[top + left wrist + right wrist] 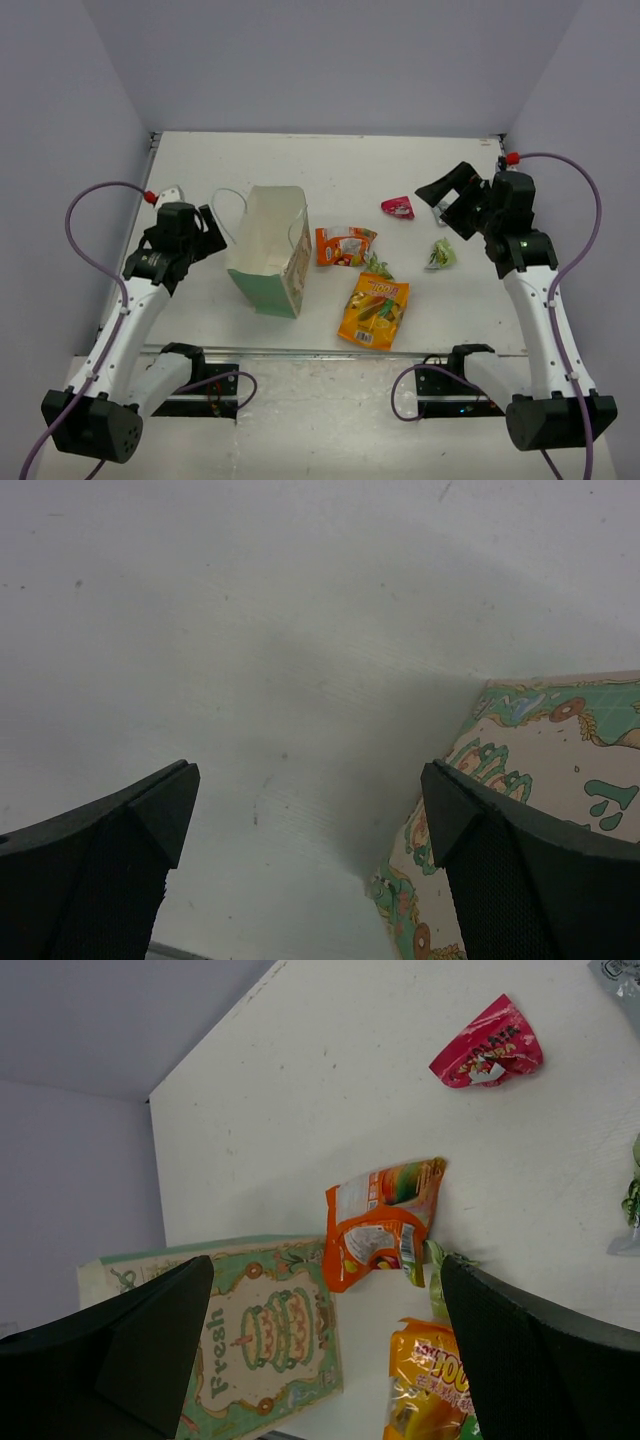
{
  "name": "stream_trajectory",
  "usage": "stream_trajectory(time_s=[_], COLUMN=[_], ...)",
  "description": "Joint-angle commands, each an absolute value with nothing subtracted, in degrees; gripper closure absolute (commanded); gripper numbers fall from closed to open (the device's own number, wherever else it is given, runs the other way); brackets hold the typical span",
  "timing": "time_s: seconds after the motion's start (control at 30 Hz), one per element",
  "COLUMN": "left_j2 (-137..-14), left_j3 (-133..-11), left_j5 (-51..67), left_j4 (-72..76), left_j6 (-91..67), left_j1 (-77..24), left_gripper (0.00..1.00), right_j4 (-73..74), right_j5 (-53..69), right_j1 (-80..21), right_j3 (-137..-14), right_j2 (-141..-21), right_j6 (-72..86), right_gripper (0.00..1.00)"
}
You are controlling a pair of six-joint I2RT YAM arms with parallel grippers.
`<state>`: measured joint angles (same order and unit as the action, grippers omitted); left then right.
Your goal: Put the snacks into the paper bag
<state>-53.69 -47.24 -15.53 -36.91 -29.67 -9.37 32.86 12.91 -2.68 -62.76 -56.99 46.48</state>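
Jaws spread and empty, the right gripper is nearer than the left gripper, also spread, to the red-pink packet ahead of its fingertips.

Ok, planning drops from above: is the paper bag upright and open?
Upright and open: the top view looks down into the paper bag, its white inside showing.

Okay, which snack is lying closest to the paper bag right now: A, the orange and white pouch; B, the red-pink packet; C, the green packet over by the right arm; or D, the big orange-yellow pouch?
A: in the top view the orange-white pouch lies just beside the printed side of the paper bag, while the red-pink packet, orange-yellow pouch and green packet lie farther off.
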Motion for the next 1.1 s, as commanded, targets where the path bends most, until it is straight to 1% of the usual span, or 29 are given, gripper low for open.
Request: stream_trajectory(time_s=[0.0, 0.07, 0.17, 0.2, 0.27, 0.37, 0.4, 0.5, 0.6, 0.7, 0.8, 0.97, 1.07], left_j2=[-51.4, -48.9, -47.4, -47.1, -45.7, -44.9, -45.2, -46.5, -46.6, -46.5, -47.1, -48.4, -48.9], left_j3=[-55.0, -58.4, -63.6, -64.8, -67.4, -69.2, -69.6, -69.8, -69.3, -70.1, -71.6, -68.1, -63.8], left_j5=[-23.1, -22.4, -17.0, -12.4, -8.4, 3.3, 9.2, 17.7, 23.6, 27.3, 26.5, 24.7, 22.8], left_j4=[-49.5, -50.8, -50.6, -50.1, -49.3, -48.7, -49.0, -50.8, -51.5, -52.0, -54.2, -53.4, -51.0], left_j6=[-38.0, -37.5, -34.5, -33.0, -30.4, -26.5, -26.3, -26.6, -25.0, -21.0, -18.2, -17.5, -18.5], left_j1=[-8.3, -8.2, -8.2, -8.2, -8.2, -8.2, -8.2, -8.3, -8.2, -8.3, -8.3, -8.3, -8.3], left_gripper=[0.0, 0.0, 0.0, 0.0, 0.0, 0.0, 0.0, 0.0, 0.0, 0.0, 0.0, 0.0, 0.0], right_j4=[31.2, 31.2, 31.1, 30.9, 29.6, 29.8, 30.1, 31.5, 32.9, 34.8, 35.6, 35.7, 36.6], right_j5=[14.1, 14.2, 14.2, 14.5, 16.5, 17.7, 17.8, 18.7, 19.5, 20.2, 20.6, 20.0, 19.9], right_j1=[-2.7, -2.7, -2.7, -2.7, -2.7, -2.7, -2.7, -2.7, -2.7, -2.7, -2.7, -2.7, -2.8], right_j3=[-64.9, -65.4, -65.7, -65.7, -65.6, -65.4, -65.3, -64.6, -64.1, -64.2, -64.1, -63.9, -64.6], right_j2=[-58.0, -58.8, -59.5, -59.7, -59.8, -59.2, -59.2, -58.3, -57.7, -57.4, -57.1, -56.7, -57.5], right_j6=[44.3, 44.0, 43.9, 43.9, 43.6, 43.3, 43.2, 43.0, 43.1, 43.2, 43.1, 42.4, 41.0], right_gripper=[0.01, 0.01, 0.01, 0.01, 0.01, 0.01, 0.01, 0.01, 0.01, 0.01, 0.01, 0.01, 0.01])
